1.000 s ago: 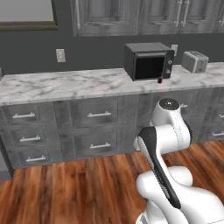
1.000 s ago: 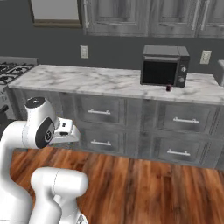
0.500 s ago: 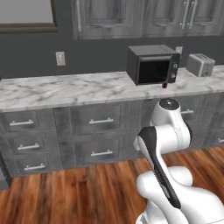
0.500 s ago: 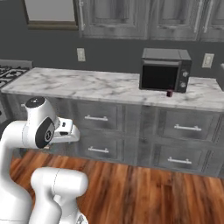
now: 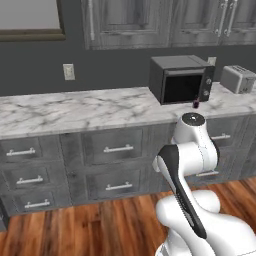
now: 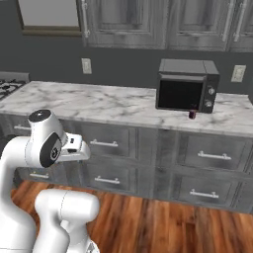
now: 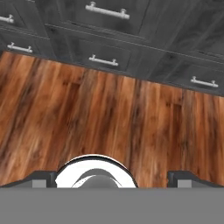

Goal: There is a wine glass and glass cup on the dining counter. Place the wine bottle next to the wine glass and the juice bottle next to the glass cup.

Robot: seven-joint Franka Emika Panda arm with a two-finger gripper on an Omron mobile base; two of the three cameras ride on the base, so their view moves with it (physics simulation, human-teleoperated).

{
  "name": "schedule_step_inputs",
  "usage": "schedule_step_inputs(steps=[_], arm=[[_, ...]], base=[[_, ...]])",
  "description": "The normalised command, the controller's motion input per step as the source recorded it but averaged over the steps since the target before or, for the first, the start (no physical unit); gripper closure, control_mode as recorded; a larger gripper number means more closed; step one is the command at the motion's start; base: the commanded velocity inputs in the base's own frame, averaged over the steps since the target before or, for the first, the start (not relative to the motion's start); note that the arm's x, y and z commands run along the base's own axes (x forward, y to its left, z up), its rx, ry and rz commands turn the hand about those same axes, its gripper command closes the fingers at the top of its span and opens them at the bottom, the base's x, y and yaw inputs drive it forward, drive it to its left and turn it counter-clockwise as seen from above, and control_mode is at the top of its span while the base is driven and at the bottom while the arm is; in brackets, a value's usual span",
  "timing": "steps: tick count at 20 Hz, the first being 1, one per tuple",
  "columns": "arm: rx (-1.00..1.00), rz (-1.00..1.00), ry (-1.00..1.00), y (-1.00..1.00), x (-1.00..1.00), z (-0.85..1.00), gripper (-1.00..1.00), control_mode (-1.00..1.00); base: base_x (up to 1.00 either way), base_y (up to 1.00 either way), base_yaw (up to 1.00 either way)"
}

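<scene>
Currently, left base view: we see a marble worktop [image 5: 75,112] running along the wall over grey drawer fronts [image 5: 117,165]. A black microwave [image 5: 181,79] sits on it toward the right, and the juice bottle [image 5: 196,104], tiny and purple, stands upright just in front of the microwave's right front corner, set back from the worktop's front edge. We can't tell if it touches the microwave. A toaster [image 5: 239,79] sits further right on the same worktop, well apart from the bottle. A wall outlet [image 5: 68,71] shows on the dark backsplash. Our arm [image 5: 187,165] is folded up at lower right, over the wood floor [image 5: 100,230].

Right base view: same worktop [image 6: 99,104], microwave [image 6: 188,85] right of centre, juice bottle [image 6: 192,114] upright just in front of its right half, on the marble. A stove [image 6: 9,89] edge shows at far left. The arm [image 6: 47,148] is folded at lower left, hand end tucked near the drawers [image 6: 111,163].

Hand view: the gripper [image 7: 111,179] points down at the wood floor [image 7: 109,118], with the lower drawers [image 7: 105,59] across the top. Both finger tips [image 7: 40,178] sit at the far sides of the bottom edge, so the jaws are spread fully, nothing between them.
</scene>
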Motion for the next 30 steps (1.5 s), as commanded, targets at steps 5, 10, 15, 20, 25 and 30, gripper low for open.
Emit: schedule_step_inputs(steps=[5, 10, 15, 20, 25, 30], arm=[[0.00, 0.00, 0.00, 0.00, 0.00, 0.00, -1.00, 1.00], [0.00, 0.00, 0.00, 0.00, 0.00, 0.00, -1.00, 1.00], [0.00, 0.00, 0.00, 0.00, 0.00, 0.00, -1.00, 1.00], [0.00, 0.00, 0.00, 0.00, 0.00, 0.00, -1.00, 1.00], [0.00, 0.00, 0.00, 0.00, 0.00, 0.00, -1.00, 1.00], [0.00, 0.00, 0.00, 0.00, 0.00, 0.00, -1.00, 1.00]], base=[[0.50, 0.00, 0.00], [0.48, 0.00, 0.00], [0.44, 0.00, -0.41], [0.27, 0.00, -0.72], [0.41, 0.01, -0.58], [0.69, 0.05, -0.25]])
